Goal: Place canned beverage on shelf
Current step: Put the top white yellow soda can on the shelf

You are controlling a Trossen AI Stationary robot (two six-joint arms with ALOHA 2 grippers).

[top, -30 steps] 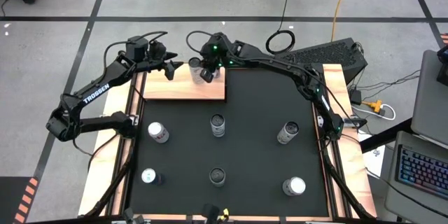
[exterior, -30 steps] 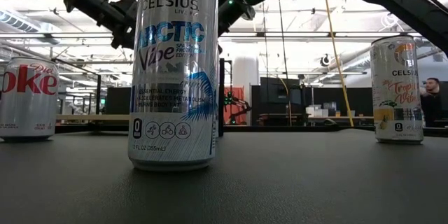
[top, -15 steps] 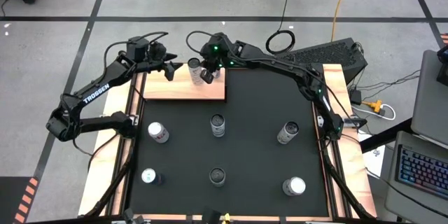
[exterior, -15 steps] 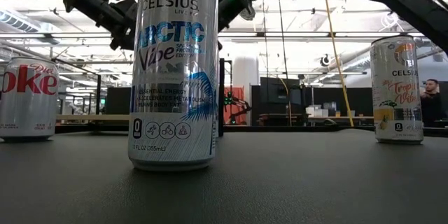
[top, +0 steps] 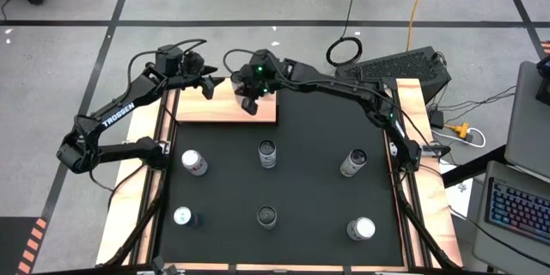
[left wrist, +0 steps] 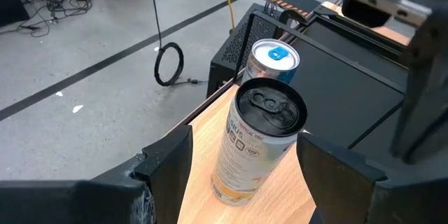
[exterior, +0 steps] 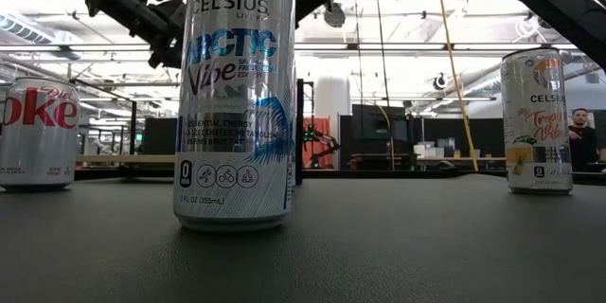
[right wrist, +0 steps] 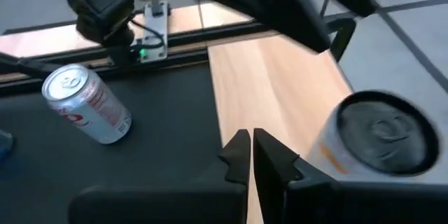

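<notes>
Black mat is edged by wooden strips. Light-wood shelf is set at its far left corner; two cans are stood upright on it. Six cans are spread over the mat.

The shelf sits at the far left corner of the black mat. Two cans stand on its far edge, side by side. Six more cans stand on the mat in two rows of three, nearer the front.
</notes>
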